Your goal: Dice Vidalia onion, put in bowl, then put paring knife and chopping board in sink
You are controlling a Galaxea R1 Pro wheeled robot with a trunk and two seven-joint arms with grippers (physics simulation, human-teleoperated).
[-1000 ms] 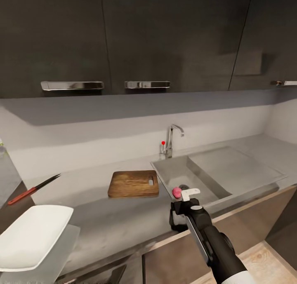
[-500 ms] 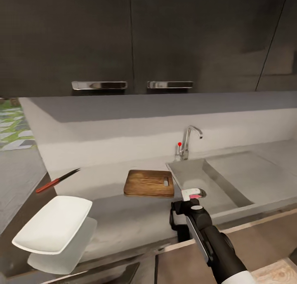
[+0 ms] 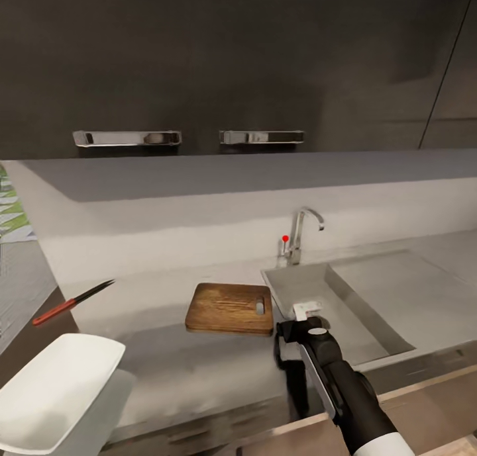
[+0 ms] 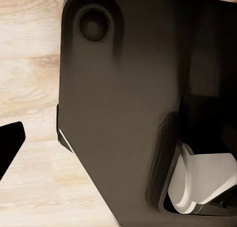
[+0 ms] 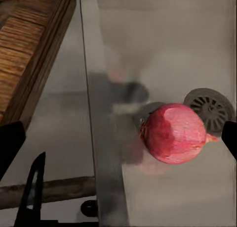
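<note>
Reddish-pink, the Vidalia onion (image 5: 174,133) lies on the floor of the sink (image 3: 344,310) just beside the dark drain (image 5: 211,108), not yet lifted. Above the basin's near-left part hovers the right gripper (image 3: 306,308), its fingers (image 5: 11,147) spread wide either side of the onion, apparently lining up a grasp. The chopping board (image 3: 230,308) waits just beside the sink.

We see the chopping board (image 3: 230,308) on the counter (image 3: 199,370), just left of the sink (image 3: 344,297). Paring knife (image 3: 71,302) far left, bowl (image 3: 56,383) in front of it. Onion (image 5: 174,133) in the sink beside the drain (image 5: 211,108); tap (image 3: 301,234) behind the sink.
</note>
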